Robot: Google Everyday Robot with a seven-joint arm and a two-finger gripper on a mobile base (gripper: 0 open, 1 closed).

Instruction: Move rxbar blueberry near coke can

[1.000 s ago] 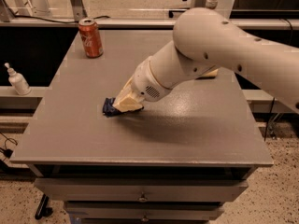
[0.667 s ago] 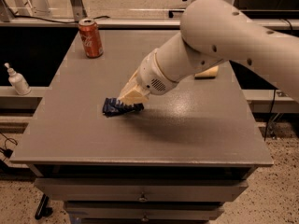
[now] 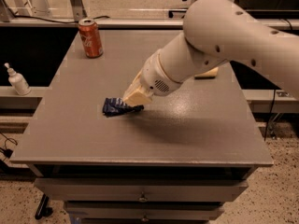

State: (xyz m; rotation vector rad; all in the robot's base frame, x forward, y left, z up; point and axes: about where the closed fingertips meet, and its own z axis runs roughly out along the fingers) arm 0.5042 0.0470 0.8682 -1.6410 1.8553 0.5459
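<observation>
Lying a little left of the middle of the worktop [image 3: 196, 139], nearer the front edge than the back, the rxbar blueberry [image 3: 115, 107] is seen as a crumpled dark-blue wrapper. Its right end is partly hidden by the gripper [image 3: 135, 98], whose pale fingers [image 3: 138, 97] are opening at that end. The bar's left end is resting on the surface. The gripper is carried by the white arm [image 3: 224, 36], which is reached in from the right side and slanted down toward the bar.

The coke can [image 3: 90, 38] is stood upright close to the back-left corner, well apart from the bar, with bare surface between them. A yellow sponge [image 3: 208, 73] is partly hidden behind the arm near the right edge, and a white pump bottle [image 3: 17, 80] is kept off the worktop, on a lower ledge beyond the left edge.

The grasp is judged to be still unmade and the carry not yet done. A lowering onto the wrapper and a closing on it are called for next, then a lift clear of the surface, a move toward the back-left corner and a release just beside the can. If only one end of the wrapper is held, a slip is possible, and the can could be tipped if it is approached too closely.
</observation>
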